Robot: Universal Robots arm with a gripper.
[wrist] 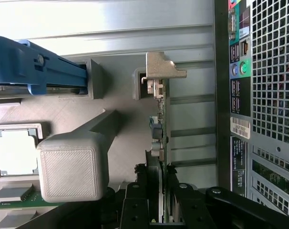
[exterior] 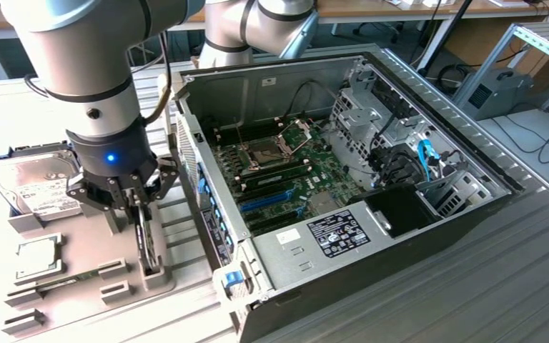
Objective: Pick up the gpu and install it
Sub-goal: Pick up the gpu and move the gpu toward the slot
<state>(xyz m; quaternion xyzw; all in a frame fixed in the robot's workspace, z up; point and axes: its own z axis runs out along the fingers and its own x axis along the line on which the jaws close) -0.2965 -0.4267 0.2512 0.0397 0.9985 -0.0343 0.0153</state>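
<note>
Jaws of the gripper (wrist: 156,168) pinch the top edge of the gpu (wrist: 159,121), which stands on edge in its tray (exterior: 82,246) slot at 8 o'clock from the case (exterior: 370,293) in the exterior view; risk: so narrow a hold may let the card tilt and bind in the slot.

A: Where's the gpu (exterior: 144,246)?
B: On edge in the holder tray (exterior: 88,239), just beside the computer case (exterior: 284,86), on the exterior view's left. Gripper (exterior: 139,207) straddles its top edge.
A: Others?
B: Hard drive (exterior: 34,187) and chip (exterior: 38,259) sit on the tray, farther left.
</note>
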